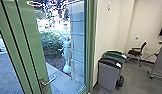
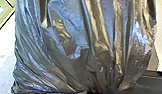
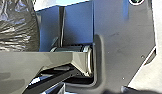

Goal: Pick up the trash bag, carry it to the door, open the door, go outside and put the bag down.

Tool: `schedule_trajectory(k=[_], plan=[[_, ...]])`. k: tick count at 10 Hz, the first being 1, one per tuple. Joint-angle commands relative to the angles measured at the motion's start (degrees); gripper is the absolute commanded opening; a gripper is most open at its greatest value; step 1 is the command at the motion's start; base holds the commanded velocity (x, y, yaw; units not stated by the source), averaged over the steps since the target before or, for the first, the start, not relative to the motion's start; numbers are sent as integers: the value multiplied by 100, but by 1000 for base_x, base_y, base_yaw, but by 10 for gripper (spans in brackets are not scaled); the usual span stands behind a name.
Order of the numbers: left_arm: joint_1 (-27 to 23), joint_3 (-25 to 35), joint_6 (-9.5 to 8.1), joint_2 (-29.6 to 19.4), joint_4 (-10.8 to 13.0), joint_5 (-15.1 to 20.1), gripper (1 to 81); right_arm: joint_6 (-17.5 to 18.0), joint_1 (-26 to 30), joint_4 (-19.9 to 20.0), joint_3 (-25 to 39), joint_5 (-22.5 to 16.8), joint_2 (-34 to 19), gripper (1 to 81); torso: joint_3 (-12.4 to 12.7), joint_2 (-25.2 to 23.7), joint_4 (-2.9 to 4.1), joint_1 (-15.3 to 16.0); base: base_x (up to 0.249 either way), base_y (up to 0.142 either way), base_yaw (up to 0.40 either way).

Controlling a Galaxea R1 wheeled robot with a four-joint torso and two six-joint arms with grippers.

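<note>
Dark, glossy plastic, drawn in long pleats toward the left gripper [image 2: 104,90]: trash bag [image 2: 79,50], most likely clasped in those fingers, to judge from the tight gathering, though with the tips hard to make out among the folds. Long axis along the pleats, from the pinched part out to the fuller bulk. Best taken as a load off the left arm. Near the right arm too, with a bulging flank in the right wrist view. As for the right gripper, cannot tell whether open or closed.

For landmark, the metal door handle [image 1: 48,81], on the green door [image 1: 34,50]: lever reaching toward the robot's right, tilted slightly in the head view, free of any touch. Ahead of the robot and left of the head view's middle, so nearer, by judgement, to the left arm, the same one as the bag. Bag on the robot's own side of the handle, indoors by the look of things. Right of the handle, past the green frame [image 1: 90,45], a grey bin [image 1: 109,75] with a green-lidded bin [image 1: 115,54] just behind; farther right, an office chair [image 1: 137,51]. Beyond the handle, through the glass, paving [image 1: 62,81] and a bush [image 1: 50,45].
</note>
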Motion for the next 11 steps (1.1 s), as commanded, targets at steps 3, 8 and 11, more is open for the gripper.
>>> schedule_trajectory(k=[3, 8, 11], plan=[[-329, -2, 49, -21, 48, 311, 10, -62, 263, -109, 88, -319, 153, 811, 0, 0, 0, 0, 123, 0, 0], [-320, -2, 49, -39, 48, 311, 10, -62, 263, -109, 70, -319, 162, 811, 0, 0, 0, -2, 104, 0, 0], [-328, -2, 49, -30, 57, 311, 10, -70, 272, -109, 70, -319, 162, 811, 0, 0, 0, 0, 101, 0, 0]])
